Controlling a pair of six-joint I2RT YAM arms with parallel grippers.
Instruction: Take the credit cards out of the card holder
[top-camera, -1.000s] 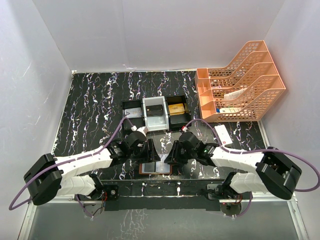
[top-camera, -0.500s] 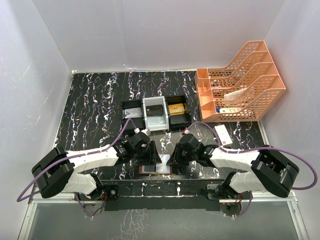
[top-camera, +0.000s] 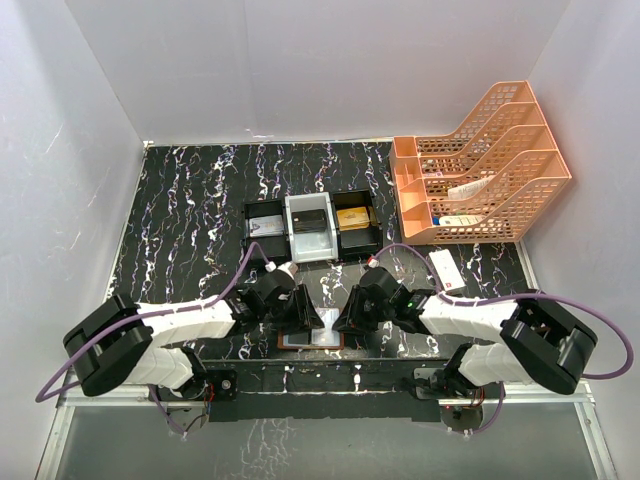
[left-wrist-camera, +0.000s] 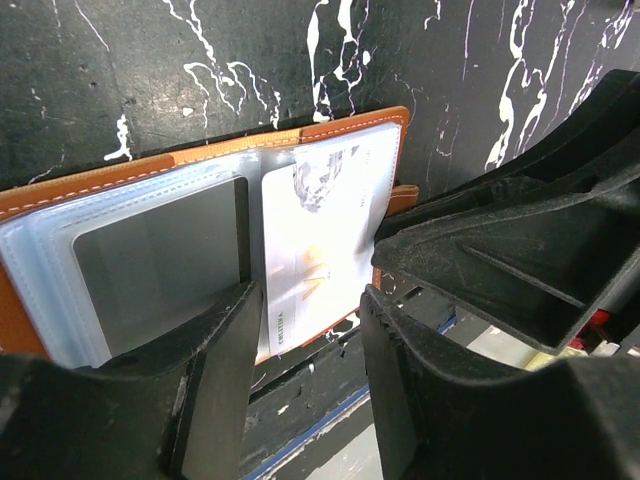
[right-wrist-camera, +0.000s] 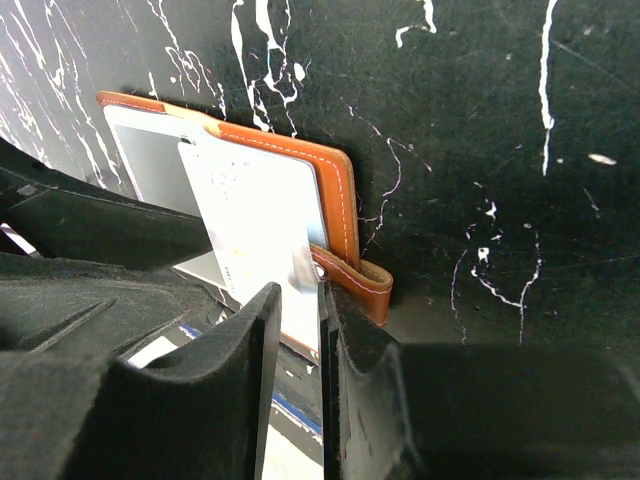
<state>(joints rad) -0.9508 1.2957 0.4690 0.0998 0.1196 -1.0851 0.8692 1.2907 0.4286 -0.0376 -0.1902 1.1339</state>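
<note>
The brown card holder (top-camera: 297, 341) lies spread open at the table's near edge, between both grippers. In the left wrist view the card holder (left-wrist-camera: 120, 175) shows clear pockets holding a grey card (left-wrist-camera: 160, 270) and a white printed credit card (left-wrist-camera: 325, 230). My left gripper (left-wrist-camera: 312, 335) is open and empty, its fingers astride the holder's near edge. My right gripper (right-wrist-camera: 300, 300) has its jaws a narrow gap apart over the right edge of the white card (right-wrist-camera: 255, 210), beside the clasp tab (right-wrist-camera: 365, 285). Both the left gripper (top-camera: 305, 322) and the right gripper (top-camera: 343, 322) also show from above.
A black-and-white compartment tray (top-camera: 310, 228) with a gold block (top-camera: 353, 217) stands behind the grippers. An orange mesh rack (top-camera: 480, 165) fills the back right. A white box with a red mark (top-camera: 443, 268) lies behind the right arm. The table's front rail (top-camera: 320, 368) runs just below the holder.
My left gripper has moved down onto the holder's left half. My right gripper has edged slightly closer to the holder's right edge.
</note>
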